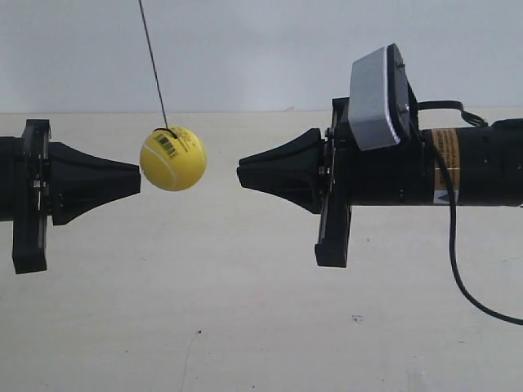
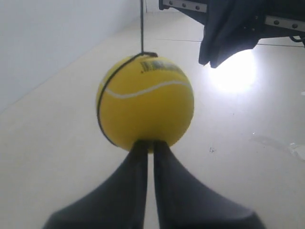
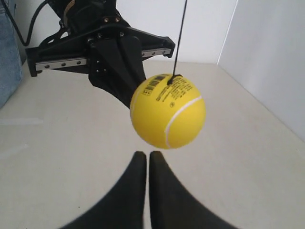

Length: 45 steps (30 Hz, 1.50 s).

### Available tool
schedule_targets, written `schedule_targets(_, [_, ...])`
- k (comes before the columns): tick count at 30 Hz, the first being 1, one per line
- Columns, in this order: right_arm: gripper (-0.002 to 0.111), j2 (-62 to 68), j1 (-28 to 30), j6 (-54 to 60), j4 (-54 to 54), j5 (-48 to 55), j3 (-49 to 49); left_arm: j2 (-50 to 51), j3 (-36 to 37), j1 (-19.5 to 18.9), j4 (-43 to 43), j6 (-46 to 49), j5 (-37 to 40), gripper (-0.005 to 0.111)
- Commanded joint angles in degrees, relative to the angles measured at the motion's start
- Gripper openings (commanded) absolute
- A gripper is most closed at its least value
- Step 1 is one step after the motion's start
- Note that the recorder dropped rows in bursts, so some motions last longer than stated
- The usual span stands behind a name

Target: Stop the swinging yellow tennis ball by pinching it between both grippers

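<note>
The yellow tennis ball (image 1: 172, 158) hangs on a thin dark string (image 1: 152, 61) between two black cone-tipped grippers. In the exterior view the left gripper (image 1: 137, 180) has its tip at the ball's side, touching or nearly so. From the left wrist, the ball (image 2: 145, 102) rests right against the shut left gripper (image 2: 150, 143). The right gripper (image 1: 240, 174) points at the ball from the other side with a clear gap. In the right wrist view the ball (image 3: 167, 110) floats just beyond the shut right gripper (image 3: 147, 153). Nothing is held between either pair of fingers.
A pale tabletop (image 1: 245, 327) lies below, with a white wall behind. A grey-white camera (image 1: 377, 98) sits on the right arm, and a black cable (image 1: 453, 245) loops down from it. Blue fabric (image 3: 7, 47) shows at one edge of the right wrist view.
</note>
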State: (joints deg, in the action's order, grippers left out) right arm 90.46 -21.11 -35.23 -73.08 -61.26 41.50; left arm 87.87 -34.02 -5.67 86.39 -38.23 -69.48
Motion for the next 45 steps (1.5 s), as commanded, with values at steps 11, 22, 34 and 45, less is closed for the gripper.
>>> schedule_targets(11, [0.0, -0.04, -0.08, 2.34, 2.39, 1.29, 0.48, 0.09, -0.28, 2.12, 0.31, 4.12, -0.49, 0.005])
schedule_targets(22, [0.0, -0.04, -0.08, 1.68, 2.24, 1.28, 0.48, 0.09, -1.04, 4.79, -0.66, 5.16, -0.49, 0.005])
schedule_targets(34, [0.0, 0.07, -0.08, 1.8, 2.11, 1.51, 0.48, 0.09, -1.02, 4.79, -1.7, 5.36, -0.49, 0.005])
schedule_targets(45, [0.0, 0.07, -0.08, 2.29, 2.11, 3.09, 0.48, 0.09, -1.02, 4.79, -1.68, 5.82, -0.49, 0.005])
